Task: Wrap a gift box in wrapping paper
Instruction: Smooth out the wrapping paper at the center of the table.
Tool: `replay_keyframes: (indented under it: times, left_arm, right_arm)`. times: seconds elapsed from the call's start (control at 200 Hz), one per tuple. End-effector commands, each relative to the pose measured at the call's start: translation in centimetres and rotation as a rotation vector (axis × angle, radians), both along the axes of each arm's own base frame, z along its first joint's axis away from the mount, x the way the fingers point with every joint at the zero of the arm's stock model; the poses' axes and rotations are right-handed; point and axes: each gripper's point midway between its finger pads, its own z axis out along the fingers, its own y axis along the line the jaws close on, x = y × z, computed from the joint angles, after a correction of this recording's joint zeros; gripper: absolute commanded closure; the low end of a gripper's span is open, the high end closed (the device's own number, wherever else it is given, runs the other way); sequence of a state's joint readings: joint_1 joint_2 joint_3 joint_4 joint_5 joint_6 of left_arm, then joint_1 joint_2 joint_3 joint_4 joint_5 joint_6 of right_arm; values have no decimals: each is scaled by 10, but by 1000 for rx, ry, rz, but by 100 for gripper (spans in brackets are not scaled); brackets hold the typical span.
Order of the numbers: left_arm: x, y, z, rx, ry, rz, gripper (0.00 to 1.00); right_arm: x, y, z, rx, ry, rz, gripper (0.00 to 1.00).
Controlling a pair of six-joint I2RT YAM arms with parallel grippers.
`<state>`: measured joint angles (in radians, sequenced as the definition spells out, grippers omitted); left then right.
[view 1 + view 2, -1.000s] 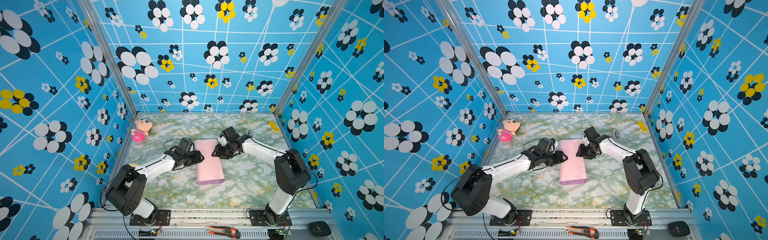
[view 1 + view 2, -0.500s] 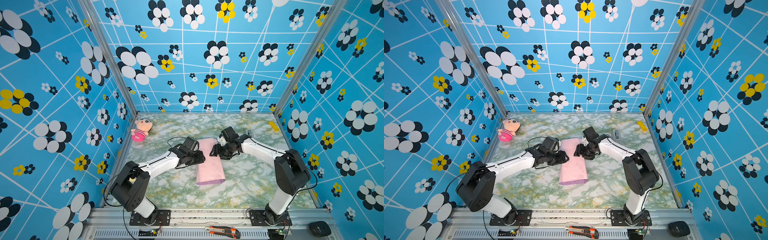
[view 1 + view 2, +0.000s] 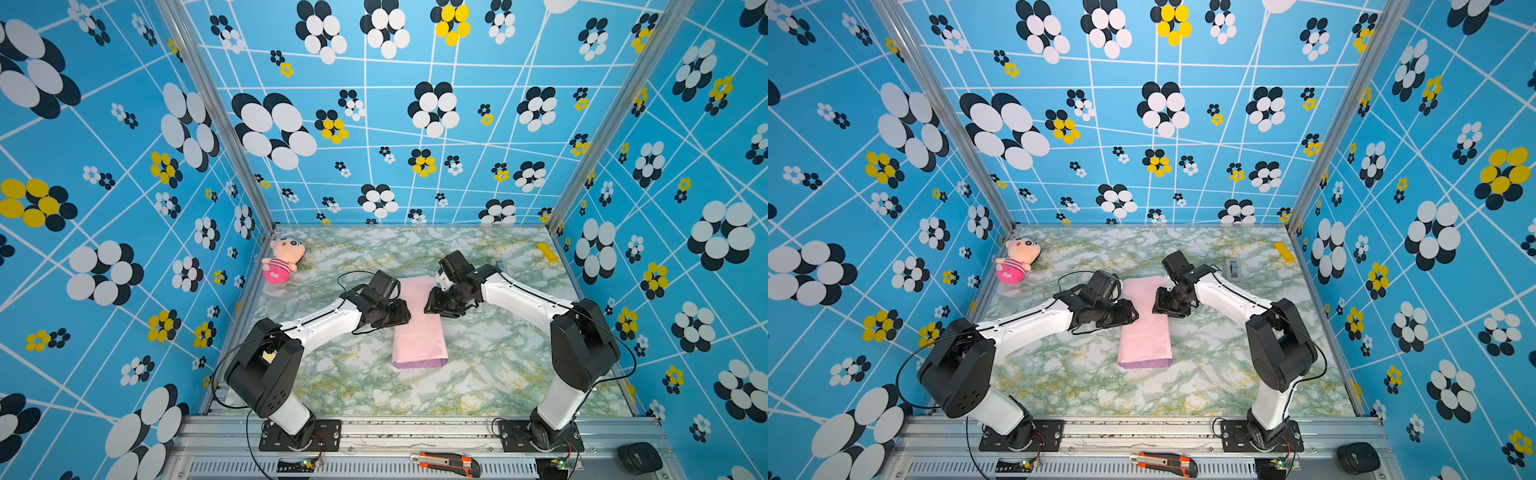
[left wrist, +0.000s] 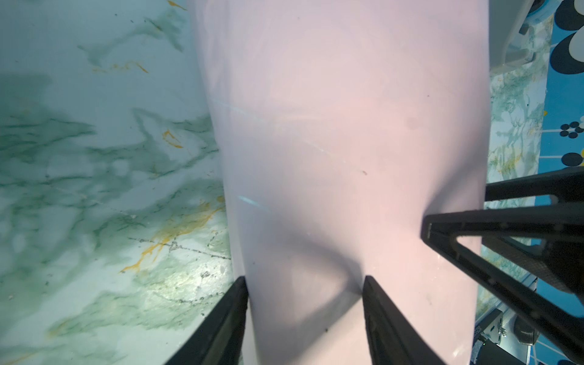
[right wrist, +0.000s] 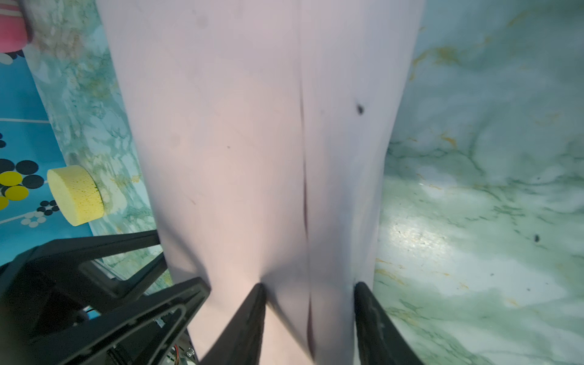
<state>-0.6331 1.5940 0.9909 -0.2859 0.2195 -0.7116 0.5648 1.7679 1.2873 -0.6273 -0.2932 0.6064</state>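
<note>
Marble-patterned tabletop carries the folded wrapping paper, pink face up. On its far half, the left gripper and the right gripper reach in from opposite sides, jaws apart, fingertips over the sheet. Plush doll lies in the far left corner. Blue flowered walls enclose the cell.

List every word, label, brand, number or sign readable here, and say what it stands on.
No text here can be read.
On the mouse: a pale mark, too small to read.
On the knife: nothing legible.
On the paper: plain, no print.
</note>
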Motion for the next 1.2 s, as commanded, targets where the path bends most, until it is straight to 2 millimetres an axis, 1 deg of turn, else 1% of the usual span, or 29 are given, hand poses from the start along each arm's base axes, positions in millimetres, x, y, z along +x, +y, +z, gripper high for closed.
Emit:
replay_keyframes:
  times: [0.0,0.085,0.175,0.33,0.45,0.51,0.565,0.6,0.64,0.69,0.74,0.815,0.915,1.085,1.115,1.195]
  left_arm:
    - [3,-6,8,3,-22,-22,38]
    - [4,-3,10,0,-24,-11,38]
    - [3,-1,13,1,-30,-8,37]
    - [3,3,9,38,-31,-14,38]
    - [3,7,7,59,-37,-12,39]
    - [5,8,7,67,-42,-10,41]
    - [6,9,4,82,-43,-12,42]
    - [5,9,2,91,-38,-14,43]
    - [5,9,0,100,-32,-17,44]
    - [5,11,-3,114,-31,-16,45]
    - [4,11,-4,124,-32,-22,45]
    - [4,11,-4,134,-33,-27,46]
    - [4,9,-3,136,-36,-36,46]
    - [4,8,-1,137,-43,-39,47]
    - [4,7,-1,137,-42,-40,47]
    - [4,6,-1,138,-43,-43,47]
  right_arm:
    - [-2,-2,-4,-43,7,11,55]
    - [-3,-7,-12,-70,26,-2,56]
    - [-3,-10,-15,-86,30,-16,58]
    - [-1,-9,-14,-75,22,-26,62]
    - [0,-6,-11,-63,19,-28,62]
    - [1,-4,-7,-49,13,-28,54]
    - [2,-3,-3,-39,6,-27,42]
    - [2,-3,0,-32,0,-26,36]
    - [3,-2,6,-26,-8,-26,32]
    - [3,-3,11,-28,-11,-23,31]
    - [2,-4,17,-37,-12,-17,30]
    - [1,-6,19,-53,-12,-10,30]
    - [0,-9,16,-84,-4,-3,30]
    - [-4,-8,14,-131,11,24,31]
    - [-4,-8,14,-142,9,28,32]
    - [-5,-7,11,-150,18,36,38]
